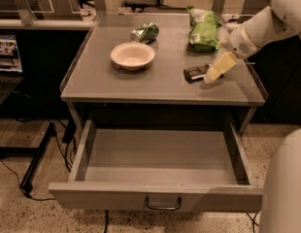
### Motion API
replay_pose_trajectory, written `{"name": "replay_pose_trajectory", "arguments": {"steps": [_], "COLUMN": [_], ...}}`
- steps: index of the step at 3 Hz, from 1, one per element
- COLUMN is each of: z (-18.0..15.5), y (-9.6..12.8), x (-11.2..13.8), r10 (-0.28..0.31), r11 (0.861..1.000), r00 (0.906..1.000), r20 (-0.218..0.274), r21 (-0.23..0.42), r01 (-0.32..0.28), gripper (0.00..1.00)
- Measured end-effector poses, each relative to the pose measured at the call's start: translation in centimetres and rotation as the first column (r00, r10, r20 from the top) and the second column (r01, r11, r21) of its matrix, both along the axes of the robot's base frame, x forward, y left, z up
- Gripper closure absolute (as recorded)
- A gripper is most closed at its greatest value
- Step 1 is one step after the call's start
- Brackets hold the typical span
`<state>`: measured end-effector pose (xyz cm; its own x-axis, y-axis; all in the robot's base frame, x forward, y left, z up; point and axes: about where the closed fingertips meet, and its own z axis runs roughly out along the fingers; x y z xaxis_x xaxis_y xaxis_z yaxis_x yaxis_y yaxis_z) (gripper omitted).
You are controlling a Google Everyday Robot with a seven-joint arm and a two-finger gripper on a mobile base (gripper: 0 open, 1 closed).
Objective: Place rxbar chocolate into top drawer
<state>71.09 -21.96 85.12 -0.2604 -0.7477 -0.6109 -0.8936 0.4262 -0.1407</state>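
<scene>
The rxbar chocolate (195, 73), a small flat dark wrapper, lies on the grey table top (116, 86) near its right front. My gripper (213, 73), pale yellow on a white arm coming in from the upper right, is angled down at the bar's right end, touching or just above it. The top drawer (158, 159) is pulled fully open below the table. Its inside is bare, and its loop handle (163, 204) is at the centre of the front panel.
A cream bowl (132, 55) stands at the table's middle left. A crushed green can (144, 32) lies behind it. A green chip bag (203, 28) lies at the back right, next to my arm. Cables (58, 144) run on the floor at the left.
</scene>
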Motion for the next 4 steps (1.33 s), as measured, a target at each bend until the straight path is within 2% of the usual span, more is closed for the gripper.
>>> {"name": "replay_pose_trajectory", "arguments": {"steps": [1,2,3,4], "z": [-2.8,-4.9,-5.0,-5.0], "y": [0.4,0.6,0.6,0.6], "x": [1.2,1.3,1.3,1.3], "r10": [0.005,-0.011,-0.012,-0.012], "r11": [1.000,0.999,0.999,0.999], "r00": [0.9984,0.9936,0.9934,0.9934], "r20": [-0.056,-0.112,-0.114,-0.114], "r21": [0.020,0.042,0.043,0.043], "r01": [-0.004,0.016,0.017,0.017], "gripper": [0.00,0.00,0.00,0.14]}}
